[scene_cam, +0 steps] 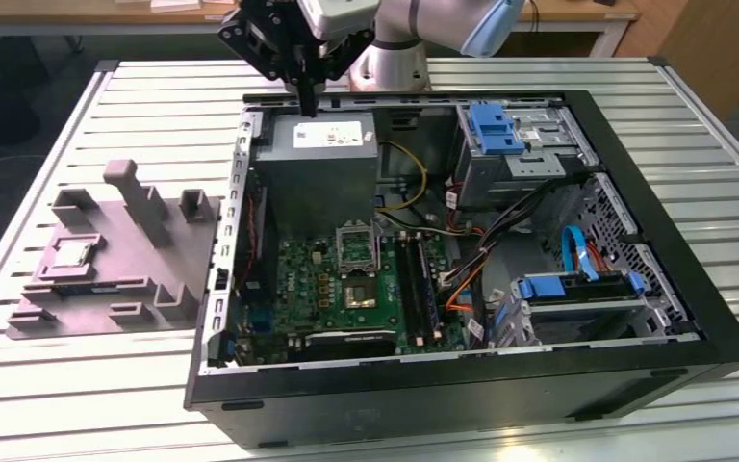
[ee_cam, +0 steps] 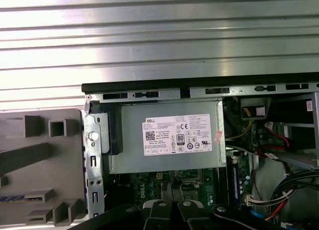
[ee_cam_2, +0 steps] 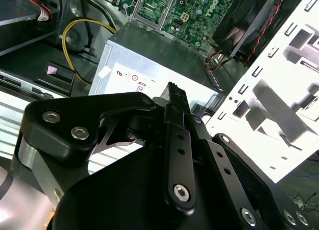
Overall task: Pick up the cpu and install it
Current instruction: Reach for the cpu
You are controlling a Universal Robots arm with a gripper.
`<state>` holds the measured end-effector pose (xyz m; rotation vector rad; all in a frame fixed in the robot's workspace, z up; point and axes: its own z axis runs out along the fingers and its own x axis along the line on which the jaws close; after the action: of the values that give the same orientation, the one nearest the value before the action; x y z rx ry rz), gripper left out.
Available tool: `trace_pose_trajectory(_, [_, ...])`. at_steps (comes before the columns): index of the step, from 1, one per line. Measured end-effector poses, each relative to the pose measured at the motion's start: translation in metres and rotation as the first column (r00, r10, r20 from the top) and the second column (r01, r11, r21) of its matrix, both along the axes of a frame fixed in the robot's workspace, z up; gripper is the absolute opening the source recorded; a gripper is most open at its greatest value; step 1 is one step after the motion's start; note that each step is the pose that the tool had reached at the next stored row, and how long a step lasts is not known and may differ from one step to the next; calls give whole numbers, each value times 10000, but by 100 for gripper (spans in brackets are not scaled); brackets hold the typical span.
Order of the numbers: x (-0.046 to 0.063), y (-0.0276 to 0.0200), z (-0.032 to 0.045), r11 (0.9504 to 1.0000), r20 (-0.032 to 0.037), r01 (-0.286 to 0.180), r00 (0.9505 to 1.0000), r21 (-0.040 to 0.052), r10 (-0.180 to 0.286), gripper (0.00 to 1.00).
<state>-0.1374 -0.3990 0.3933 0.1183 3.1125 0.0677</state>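
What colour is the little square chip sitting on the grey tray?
The cpu is dull silver, pale-rimmed; clearest in the exterior view.

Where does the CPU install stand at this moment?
Nothing looks done: the cpu sits on the grey fixture, outside the case. In hand: nothing; the gripper hangs over the power supply, jaws together. Left: pickup and seating in the motherboard socket.

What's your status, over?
Gripper above power supply, jaws shut. Cpu on grey fixture, well apart from gripper. Nothing covering it.
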Motion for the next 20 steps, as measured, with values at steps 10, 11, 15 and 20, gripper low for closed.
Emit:
trace_pose_trajectory(10, [-49, 0, -2, 10000, 0, -2, 10000, 0, 2, 11])
trace_pose_trajectory(11, [-49, 0, -2, 10000, 0, -2, 10000, 0, 2, 11])
trace_pose_trajectory(15, [-69, 0, -1, 10000, 0, -1, 10000, 0, 1, 11])
trace_pose_trajectory(20, [-125, 0, -2, 10000, 0, -2, 10000, 0, 2, 11])
